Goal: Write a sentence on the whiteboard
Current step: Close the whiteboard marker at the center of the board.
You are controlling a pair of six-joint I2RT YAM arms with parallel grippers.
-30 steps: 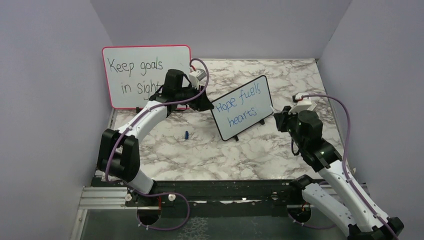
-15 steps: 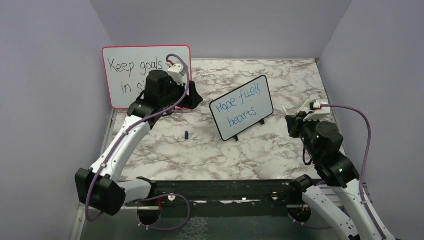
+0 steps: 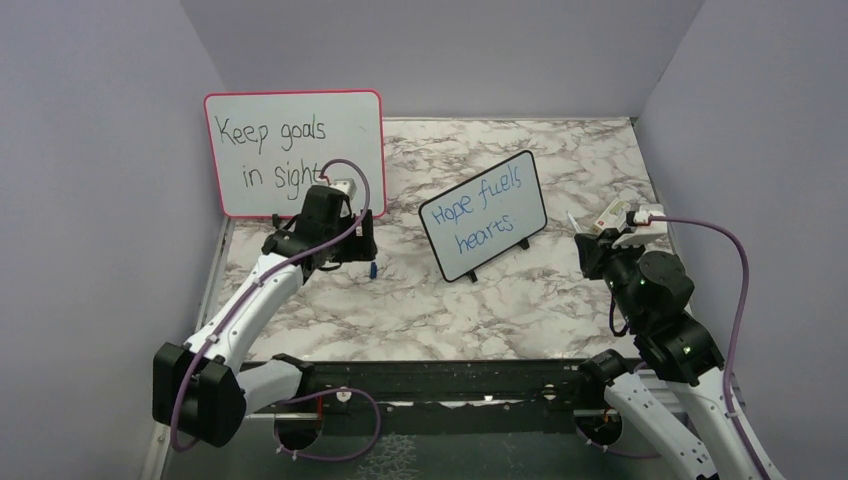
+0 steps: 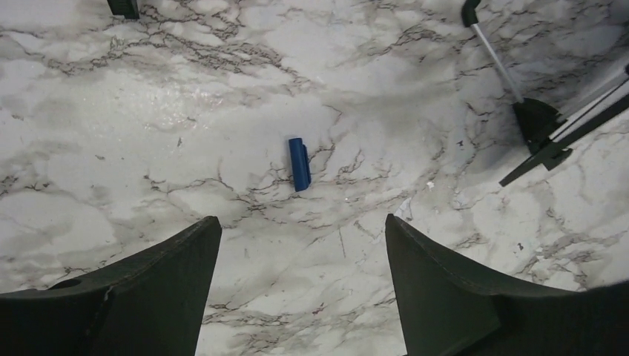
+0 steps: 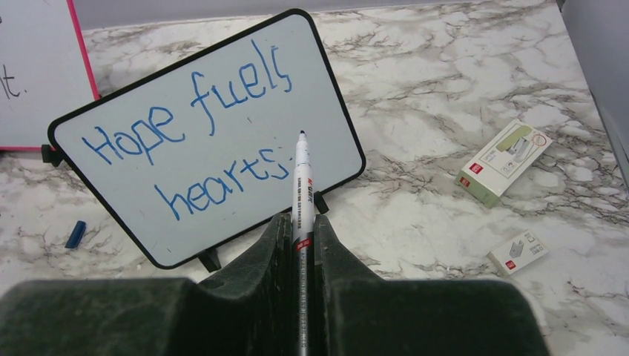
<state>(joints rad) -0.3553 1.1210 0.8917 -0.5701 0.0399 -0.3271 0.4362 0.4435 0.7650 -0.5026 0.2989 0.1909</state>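
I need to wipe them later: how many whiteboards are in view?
2. The pink-framed board stands at the back left; the black-framed board stands mid-table, to its right. Nothing suggests a hidden third.

The marker (image 5: 302,167) has its back end buried in the right gripper (image 5: 302,217); the pink-framed board (image 5: 33,74) runs off the right wrist view's left edge.

Top external view: high behind the arms, looking down over the whole grey-veined white marble tabletop (image 3: 420,300). Left wrist view: close, facing steeply down on a small blue plastic cap (image 4: 299,164). Right wrist view: low, sighting along a white marker pen (image 5: 302,185) forward at the nearby small black-framed whiteboard (image 5: 208,148); all three views share the cap.
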